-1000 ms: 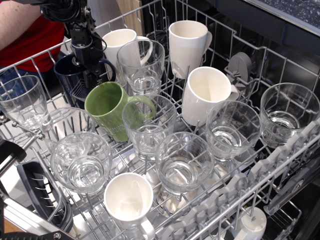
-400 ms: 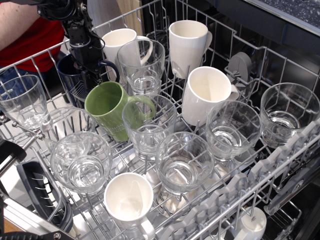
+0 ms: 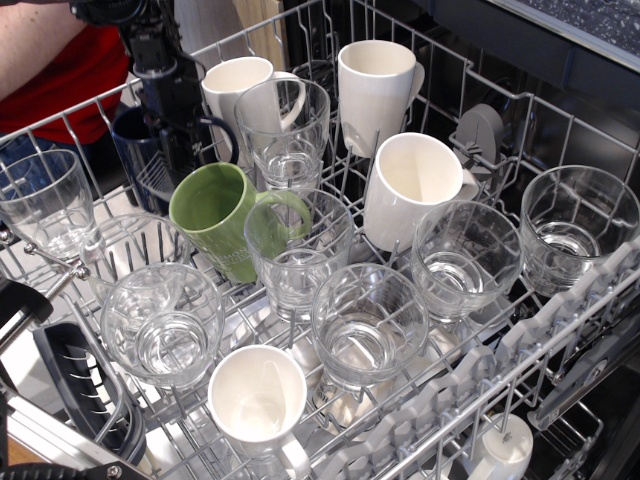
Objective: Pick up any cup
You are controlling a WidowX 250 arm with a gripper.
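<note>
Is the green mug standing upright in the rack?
Yes, the green mug stands upright in the rack, its opening facing up and its handle toward the right.

Behind the wire dishwasher rack (image 3: 560, 330) a dark speckled counter edge (image 3: 600, 25) runs along the top right, and a person in red (image 3: 50, 70) stands at the upper left.

A kitchen, most likely in a home. A pulled-out dishwasher rack (image 3: 560, 330) is packed with glasses (image 3: 368, 322) and mugs (image 3: 376, 92). A speckled countertop (image 3: 600, 20) runs above it.
</note>
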